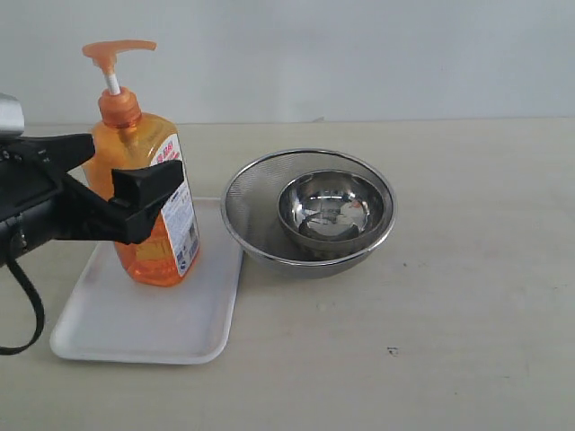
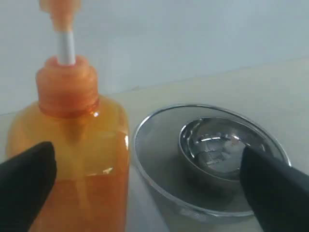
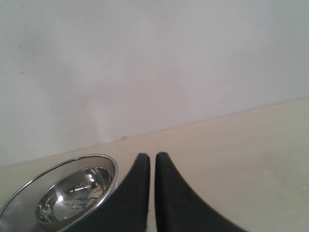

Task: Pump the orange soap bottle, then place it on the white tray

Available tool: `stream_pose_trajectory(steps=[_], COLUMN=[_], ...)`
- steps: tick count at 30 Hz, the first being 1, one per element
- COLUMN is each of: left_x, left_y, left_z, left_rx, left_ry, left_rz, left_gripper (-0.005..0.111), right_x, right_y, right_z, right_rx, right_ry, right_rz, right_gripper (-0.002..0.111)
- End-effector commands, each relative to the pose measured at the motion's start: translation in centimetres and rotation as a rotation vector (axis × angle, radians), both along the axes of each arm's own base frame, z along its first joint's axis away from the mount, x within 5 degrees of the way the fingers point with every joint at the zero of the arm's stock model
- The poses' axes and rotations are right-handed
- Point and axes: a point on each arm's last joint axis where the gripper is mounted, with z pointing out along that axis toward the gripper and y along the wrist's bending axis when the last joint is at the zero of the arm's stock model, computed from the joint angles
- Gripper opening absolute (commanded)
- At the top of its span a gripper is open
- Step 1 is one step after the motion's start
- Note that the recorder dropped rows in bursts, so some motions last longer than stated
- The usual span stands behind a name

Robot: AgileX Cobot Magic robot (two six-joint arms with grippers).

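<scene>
The orange soap bottle [image 1: 154, 254] stands upright on the white tray [image 1: 135, 328], roughly centred from side to side, beside the steel mesh strainer bowl [image 1: 252, 193], which holds a smaller steel bowl [image 1: 331, 211]. The pump head [image 1: 117, 49] sits high on its white stem [image 1: 112, 83], and nothing shows whether it has been pressed. The left gripper [image 1: 126, 166] is in front of the bottle with its jaws spread wide and grips nothing. In the left wrist view one finger [image 2: 24, 186] shows in front of the bottle, though contact cannot be confirmed, while the other [image 2: 275, 193] is well clear of it. The right gripper [image 3: 152, 169] hovers over the table [image 1: 449, 341] beyond the strainer, its jaws pressed almost together and empty. The main risk is probably the retreat. If the left arm pulls away at an angle, the near finger could drag on the tall, narrow bottle and tip it toward the strainer or off the tray's low rim. A swing upward could also catch the overhanging pump spout. If the pump has yet to be pressed, an off-centre push on the free-standing bottle could topple it.
</scene>
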Motion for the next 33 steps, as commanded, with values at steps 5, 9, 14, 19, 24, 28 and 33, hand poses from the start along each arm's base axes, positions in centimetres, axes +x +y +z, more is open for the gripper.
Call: stream_pose_trajectory(steps=[5,9,14,19,24,28,33], left_x=[-3.7,-7.1,-10.9,-12.3,-12.7,-12.8,-12.8], left_y=[1.4,2.3,2.3,2.7,2.9,2.9,2.9], left_z=[1.9,2.4,2.1,1.8,2.1,2.2,2.2], left_rx=[0.002,-0.113,-0.163,-0.242,-0.255,-0.258,-0.258], left_ry=[0.087,0.038,-0.084,-0.083,-0.113,-0.121,-0.121], left_rz=[-0.028,-0.097,-0.296,-0.324,-0.327,-0.330,-0.330], left_gripper=[0.095,0.095,0.095,0.095,0.095,0.095,0.095], right_x=[0.0,0.0,0.0,0.0,0.0,0.0,0.0], right_y=[0.0,0.0,0.0,0.0,0.0,0.0,0.0], right_z=[0.1,0.1,0.1,0.1,0.1,0.1,0.1], right_rx=[-0.007,-0.007,-0.007,-0.007,-0.007,-0.007,-0.007], right_ry=[-0.008,-0.008,-0.008,-0.008,-0.008,-0.008,-0.008], right_rz=[-0.006,-0.006,-0.006,-0.006,-0.006,-0.006,-0.006], right_gripper=[0.000,0.000,0.000,0.000,0.000,0.000,0.000])
